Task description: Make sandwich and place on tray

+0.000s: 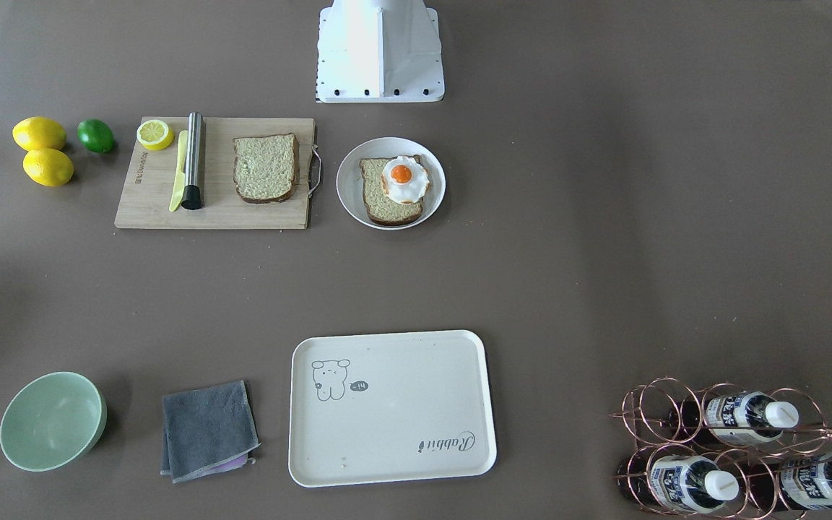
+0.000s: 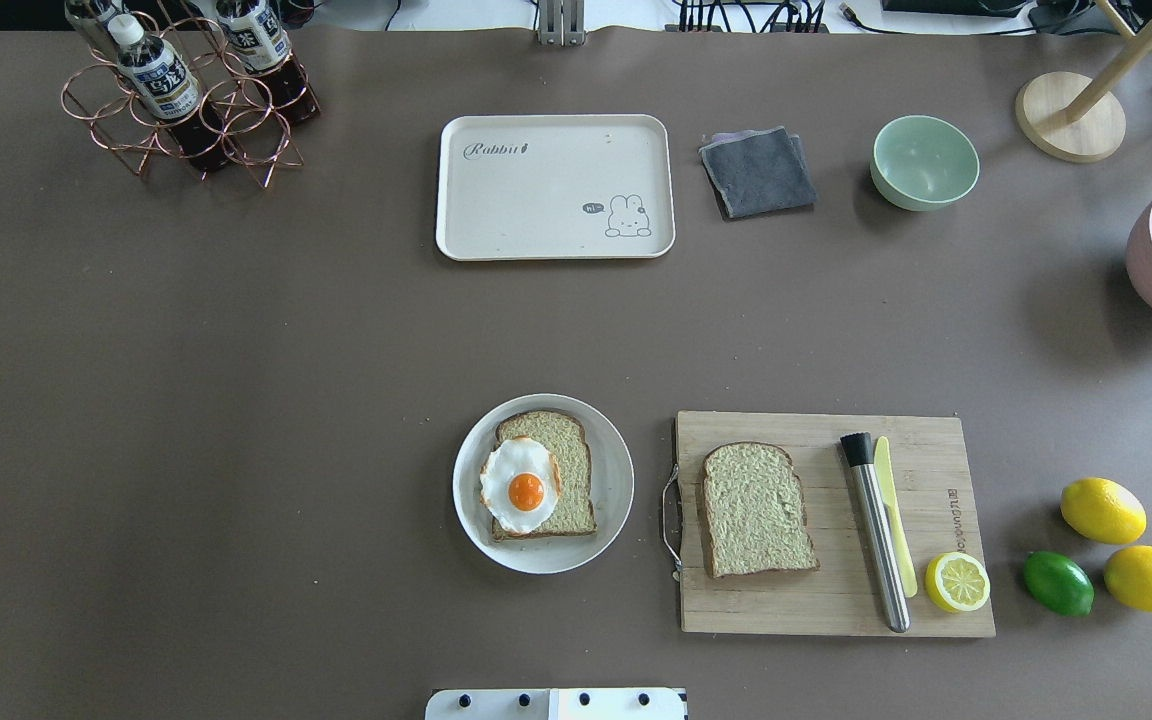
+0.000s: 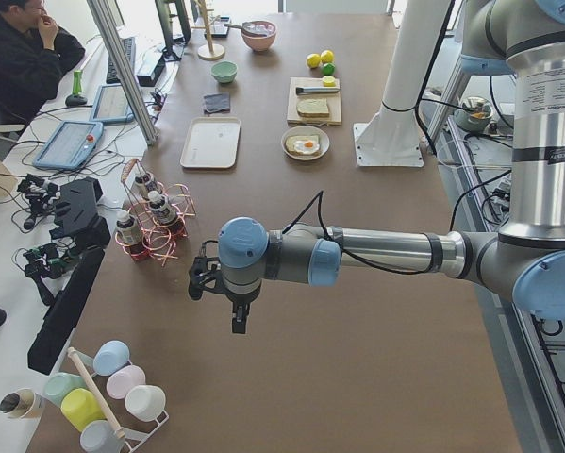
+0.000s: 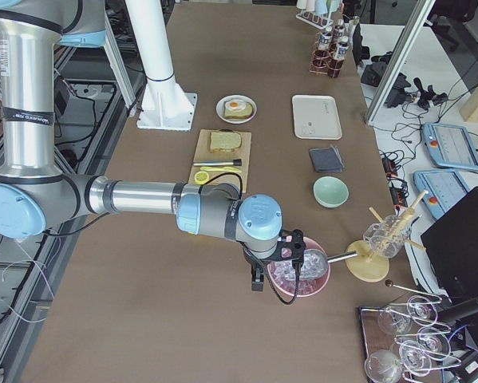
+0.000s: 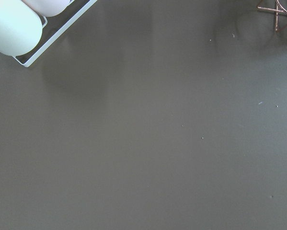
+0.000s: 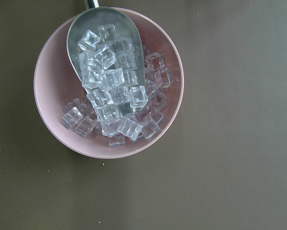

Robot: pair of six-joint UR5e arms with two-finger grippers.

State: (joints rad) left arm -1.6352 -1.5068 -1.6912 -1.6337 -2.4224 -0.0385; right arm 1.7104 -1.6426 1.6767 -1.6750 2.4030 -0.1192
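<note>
The matt brown surface (image 1: 604,253) carries a pale, grained wooden cutting board (image 1: 149,206), a brushed-metal cylinder (image 1: 193,155), a smooth cream tray (image 1: 401,404), a napped grey cloth (image 1: 206,426) and a glossy green bowl (image 1: 51,421).

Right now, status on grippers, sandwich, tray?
Left gripper, right gripper: out at table ends, open or shut unreadable. Egg on bread slice on plate; second slice on cutting board. Tray bare. Path clear.
</note>
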